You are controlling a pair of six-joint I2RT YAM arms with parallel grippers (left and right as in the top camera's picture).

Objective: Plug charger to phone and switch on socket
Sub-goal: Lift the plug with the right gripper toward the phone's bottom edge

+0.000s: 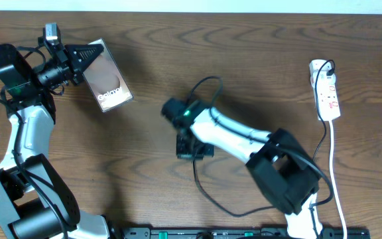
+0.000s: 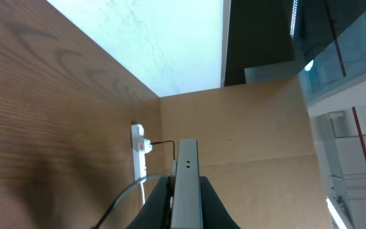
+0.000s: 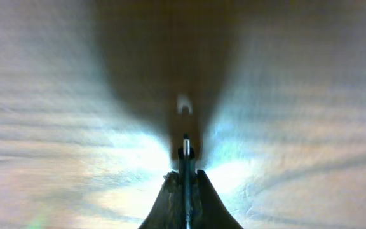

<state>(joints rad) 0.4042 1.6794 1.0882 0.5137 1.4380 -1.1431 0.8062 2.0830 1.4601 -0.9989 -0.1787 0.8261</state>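
Observation:
My left gripper [image 1: 83, 63] at the far left is shut on the phone [image 1: 108, 83], a dark glossy slab with white "Galaxy" lettering, held tilted off the table. In the left wrist view the phone [image 2: 187, 165] stands edge-on between the fingers [image 2: 186, 194]. My right gripper [image 1: 190, 150] points down at mid-table, shut on the charger's small plug tip [image 3: 184, 147], just above the wood. The thin black cable [image 1: 199, 182] loops toward the front. The charger's black plug [image 1: 325, 66] sits in the white socket strip [image 1: 329, 96] at the far right, which also shows in the left wrist view [image 2: 138, 152].
The strip's white cord [image 1: 335, 179] runs down the right side to the table's front edge. A black rail [image 1: 244, 233] lies along the front edge. The wooden table [image 1: 144, 172] spreads between the arms.

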